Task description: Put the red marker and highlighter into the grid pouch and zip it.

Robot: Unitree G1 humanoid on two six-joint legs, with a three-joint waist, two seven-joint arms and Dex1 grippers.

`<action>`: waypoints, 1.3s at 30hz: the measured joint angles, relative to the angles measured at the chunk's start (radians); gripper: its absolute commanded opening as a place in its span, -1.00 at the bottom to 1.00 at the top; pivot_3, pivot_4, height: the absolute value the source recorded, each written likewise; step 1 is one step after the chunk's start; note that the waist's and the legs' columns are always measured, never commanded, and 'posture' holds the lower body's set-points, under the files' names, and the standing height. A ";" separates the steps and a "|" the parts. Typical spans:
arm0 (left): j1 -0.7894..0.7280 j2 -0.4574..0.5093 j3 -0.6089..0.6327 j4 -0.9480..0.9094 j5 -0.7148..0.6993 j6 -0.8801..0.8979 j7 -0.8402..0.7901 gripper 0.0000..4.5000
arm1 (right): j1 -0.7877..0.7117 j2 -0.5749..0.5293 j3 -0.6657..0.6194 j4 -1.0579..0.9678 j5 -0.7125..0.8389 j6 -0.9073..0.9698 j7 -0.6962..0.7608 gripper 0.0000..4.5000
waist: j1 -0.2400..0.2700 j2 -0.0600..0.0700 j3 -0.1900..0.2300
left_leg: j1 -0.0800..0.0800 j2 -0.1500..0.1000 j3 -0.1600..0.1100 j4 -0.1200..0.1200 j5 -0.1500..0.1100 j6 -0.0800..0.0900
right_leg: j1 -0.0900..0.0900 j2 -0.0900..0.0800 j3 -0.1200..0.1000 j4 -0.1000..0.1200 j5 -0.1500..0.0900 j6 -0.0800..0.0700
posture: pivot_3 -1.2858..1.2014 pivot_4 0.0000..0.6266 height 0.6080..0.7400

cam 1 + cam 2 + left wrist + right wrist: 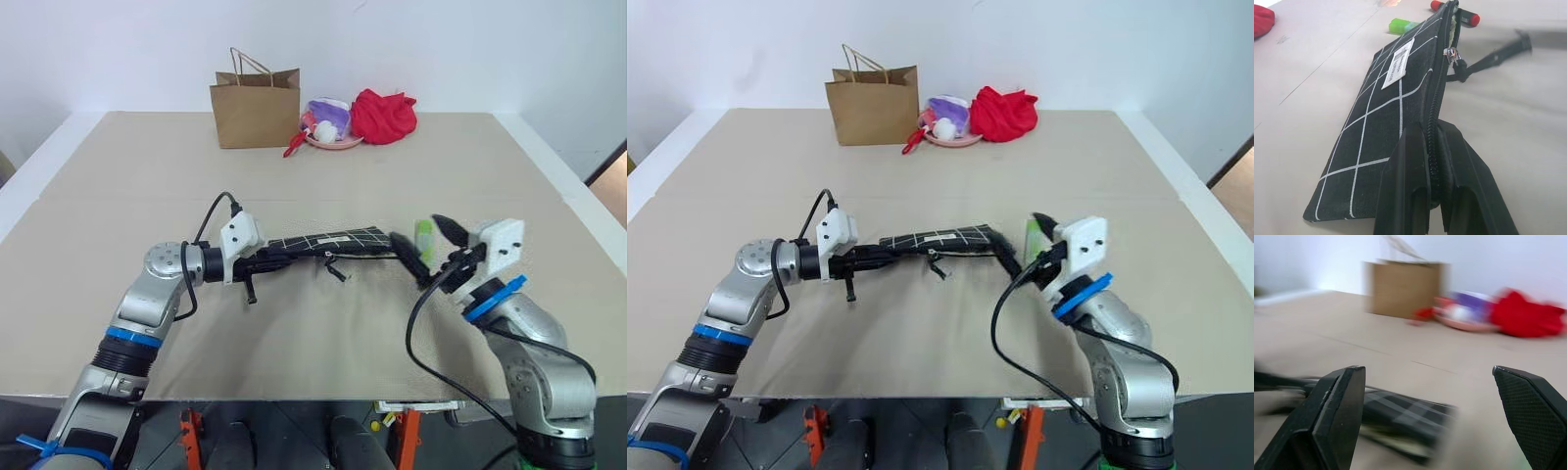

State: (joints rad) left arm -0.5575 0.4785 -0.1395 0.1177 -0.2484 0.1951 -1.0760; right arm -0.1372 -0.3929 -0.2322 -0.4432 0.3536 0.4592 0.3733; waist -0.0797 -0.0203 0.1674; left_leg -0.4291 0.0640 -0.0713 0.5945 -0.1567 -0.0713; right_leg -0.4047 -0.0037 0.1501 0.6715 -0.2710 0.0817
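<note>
— Where do things stand for you?

— My left pincer (pixel 1432 196) is clamped on the zipper edge at one end of the grid pouch (pixel 328 241), holding it just above the worktop (pixel 313 166). My right pincer (pixel 423 245) is spread wide and empty, at the pouch's far end. The red marker (pixel 1469 18) lies on the worktop beyond the pouch mouth, so it is not in yet. The highlighter (pixel 423 233) lies on the worktop beside that open end, between my right fingers as the head views show it.

— So what is the step in hand?

— The highlighter, I'd say. I should come down over it with the right fingers either side of its flat body and grip near the middle, so it doesn't pivot when lifted.

— And the left side?

— Hold steady. If that grip slackens, the mouth sags and there is nothing to aim at. The mouth looks narrow, so the highlighter ought to go in end first, along the zipper line.

— What might go wrong?

— Nudging the highlighter back out while feeding the marker in. Both need pushing fully past the zipper teeth before I reach for the zipper pull (pixel 1453 55), or it will jam on them.
</note>
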 measured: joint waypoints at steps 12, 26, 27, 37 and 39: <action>0.016 0.017 0.021 0.000 -0.008 -0.001 -0.001 -1.00 | -0.080 0.159 0.073 0.207 -0.177 0.085 -0.311 0.99 | 0.005 0.001 0.001 | -0.003 -0.001 0.000 -0.001 0.000 0.000 | -0.001 -0.001 0.000 -0.002 -0.001 0.001 | 0.03 -0.52 1.00; 0.020 0.035 0.028 -0.018 -0.035 0.005 0.006 -1.00 | -0.142 0.215 0.086 0.328 -0.250 0.066 -0.387 0.99 | 0.003 0.001 0.001 | -0.002 0.000 0.000 -0.002 0.000 0.000 | -0.001 -0.001 0.000 -0.002 -0.001 0.001 | 0.03 -0.52 1.00; 0.020 0.035 0.029 -0.018 -0.037 0.007 0.007 -1.00 | -0.145 0.220 0.086 0.328 -0.252 0.072 -0.393 0.99 | 0.003 0.001 0.001 | -0.002 0.000 0.000 -0.002 0.000 0.000 | -0.001 0.000 0.000 -0.002 -0.001 0.001 | 0.03 -0.52 1.00; 0.020 0.035 0.031 -0.021 -0.045 0.009 0.021 -1.00 | -0.159 0.281 0.074 0.309 -0.239 0.141 -0.430 -0.53 | 0.008 0.000 0.000 | -0.001 -0.001 0.000 0.000 0.000 0.000 | 0.003 -0.001 0.000 -0.004 0.000 0.001 | 0.03 -0.52 1.00; 0.020 0.035 0.031 -0.021 -0.045 0.009 0.022 -1.00 | -0.161 0.281 0.074 0.307 -0.239 0.147 -0.429 -0.53 | 0.008 0.000 0.000 | -0.001 -0.001 0.000 0.000 0.000 0.000 | 0.003 -0.001 0.000 -0.004 0.000 0.001 | 0.03 -0.52 1.00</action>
State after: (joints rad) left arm -0.5371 0.5136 -0.1083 0.0964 -0.2931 0.2038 -1.0544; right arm -0.2984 -0.1117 -0.1583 -0.1357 0.1150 0.6066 -0.0562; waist -0.0715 -0.0202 0.1671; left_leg -0.4302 0.0631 -0.0714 0.5944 -0.1568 -0.0714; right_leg -0.4017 -0.0049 0.1501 0.6673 -0.2711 0.0831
